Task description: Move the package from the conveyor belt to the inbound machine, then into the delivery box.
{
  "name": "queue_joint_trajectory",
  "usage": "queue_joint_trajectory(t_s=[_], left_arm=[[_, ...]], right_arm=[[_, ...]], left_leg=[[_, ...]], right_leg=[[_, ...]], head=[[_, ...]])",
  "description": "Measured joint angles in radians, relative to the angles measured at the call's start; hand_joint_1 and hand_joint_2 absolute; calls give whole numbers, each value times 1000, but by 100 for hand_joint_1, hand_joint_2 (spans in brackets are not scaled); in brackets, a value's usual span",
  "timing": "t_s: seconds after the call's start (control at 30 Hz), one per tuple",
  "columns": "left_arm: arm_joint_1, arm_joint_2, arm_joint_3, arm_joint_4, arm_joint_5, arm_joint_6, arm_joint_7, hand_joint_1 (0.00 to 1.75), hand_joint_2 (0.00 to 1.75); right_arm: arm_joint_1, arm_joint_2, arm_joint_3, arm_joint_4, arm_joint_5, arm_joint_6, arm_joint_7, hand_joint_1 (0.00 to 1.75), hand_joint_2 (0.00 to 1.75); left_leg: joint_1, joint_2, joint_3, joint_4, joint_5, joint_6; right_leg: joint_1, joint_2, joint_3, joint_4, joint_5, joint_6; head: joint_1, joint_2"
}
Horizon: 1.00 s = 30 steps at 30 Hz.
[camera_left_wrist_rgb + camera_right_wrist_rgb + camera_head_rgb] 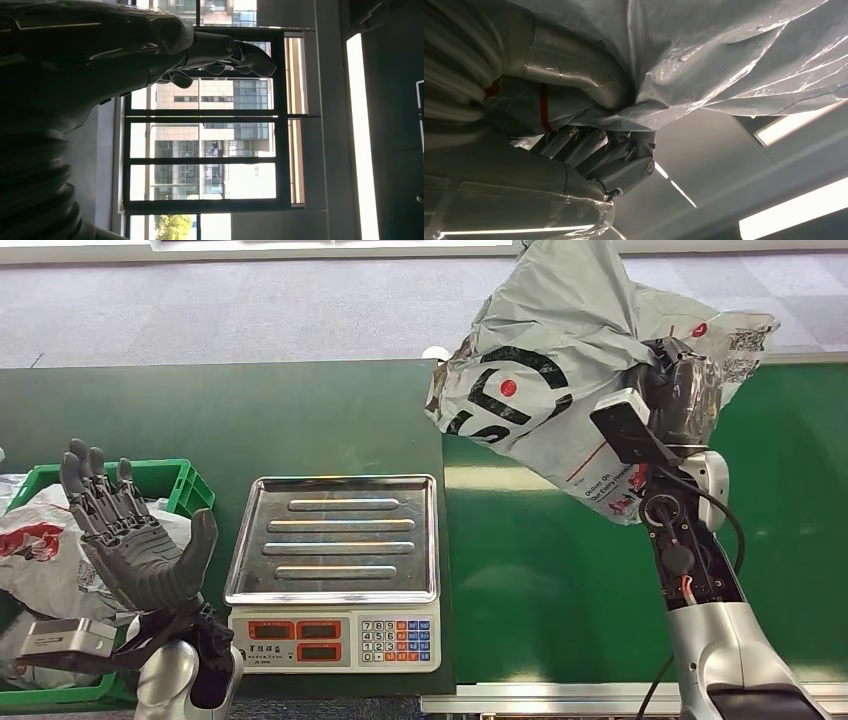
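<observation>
A grey plastic mailer package (545,380) with black lettering and red marks hangs in the air above the green conveyor belt (560,570), right of the scale. My right hand (680,390) grips it from its right side; the right wrist view shows the fingers (609,160) closed into the crinkled film of the package (724,60). The inbound machine, a scale with a steel pan (335,535) and a keypad front, stands bare at the centre. My left hand (135,540) is raised, palm up, fingers spread, holding nothing, over the green delivery box (165,480). The left hand (220,52) points at a window.
The green crate holds several bagged parcels (45,550) in white and grey. A dark green table top (220,420) lies behind the scale. Grey carpet (250,310) runs beyond the table. The belt's pale frame edge (540,702) runs along the near side.
</observation>
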Motion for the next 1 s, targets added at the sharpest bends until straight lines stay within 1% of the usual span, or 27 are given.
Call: queue_joint_trajectory(t_s=[0.1, 0.2, 0.27, 0.37, 0.47, 0.67, 1.0], left_arm=[[1, -5, 0, -17, 3, -8, 0, 0, 175], [1, -10, 0, -26, 4, -11, 0, 0, 175], [1, -13, 1, -30, 7, -14, 0, 0, 175], [1, -20, 3, -31, 9, -17, 0, 0, 175], [0, -25, 6, -28, 9, -19, 0, 0, 175], [-1, -26, 15, -14, 9, -25, 0, 0, 175], [-1, -27, 21, -4, 9, -27, 0, 0, 175]], right_arm=[[29, 8, -11, -96, 47, -77, -40, 175, 175], [49, 15, -13, -171, 113, -116, -46, 175, 175], [56, 23, -11, -208, 195, -136, -42, 175, 175], [53, 40, 4, -244, 325, -145, -21, 175, 175], [34, 57, 33, -254, 391, -133, -11, 175, 175], [-6, 80, 89, -253, 417, -102, -11, 175, 175], [-24, 91, 116, -252, 418, -100, -11, 175, 175]], left_leg=[[0, 0, 0, 0, 0, 0], [0, 1, 0, 0, 0, 0], [0, 1, 0, 0, 0, 0], [0, 1, 0, 0, 0, 0], [0, 1, 0, 0, 1, 1], [0, 1, 0, 0, 1, 1], [0, 1, 0, 0, 1, 1]], right_leg=[[0, 0, 0, 0, 0, 0], [0, 0, 0, 0, 0, 0], [0, 0, 0, 0, 0, 0], [0, 0, 0, 0, 0, 0], [0, 0, 0, 0, 0, 0], [0, 0, 0, 0, 0, 0], [0, 0, 0, 0, 0, 0]], head=[[0, 0], [0, 0], [0, 0], [0, 0], [0, 0], [0, 0], [0, 0]])
